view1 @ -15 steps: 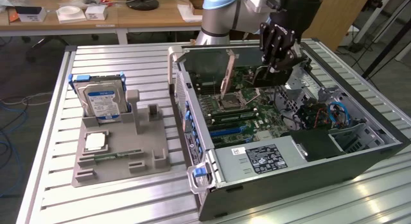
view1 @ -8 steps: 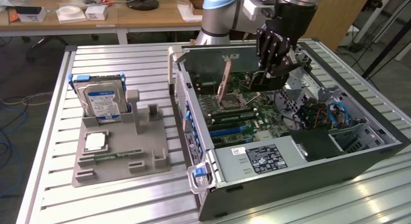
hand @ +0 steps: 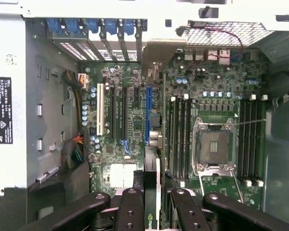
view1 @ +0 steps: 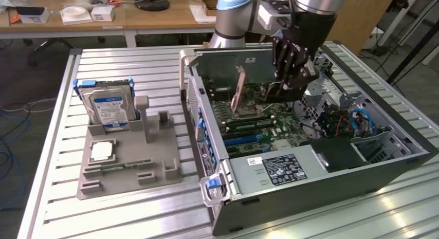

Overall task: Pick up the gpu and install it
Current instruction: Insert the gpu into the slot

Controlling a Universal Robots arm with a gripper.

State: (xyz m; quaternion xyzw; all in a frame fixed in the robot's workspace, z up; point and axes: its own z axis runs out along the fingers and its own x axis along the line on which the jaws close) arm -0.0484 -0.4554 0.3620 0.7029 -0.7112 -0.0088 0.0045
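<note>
Currently pinches gpu in narrow-set end effector, inside case, above motherboard. Holds it edge-down, long axis parallel to blue slot, just over it, bracket toward case rear. Looks not seated yet.

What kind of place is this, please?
Probably a robotics lab or workshop: a robot arm hangs over an open computer case on a slatted metal table, with cluttered wooden desks behind.

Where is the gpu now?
The gpu is clamped in the gripper above the motherboard, roughly in line with its blue slot, inside the case at the exterior view's right.
</note>
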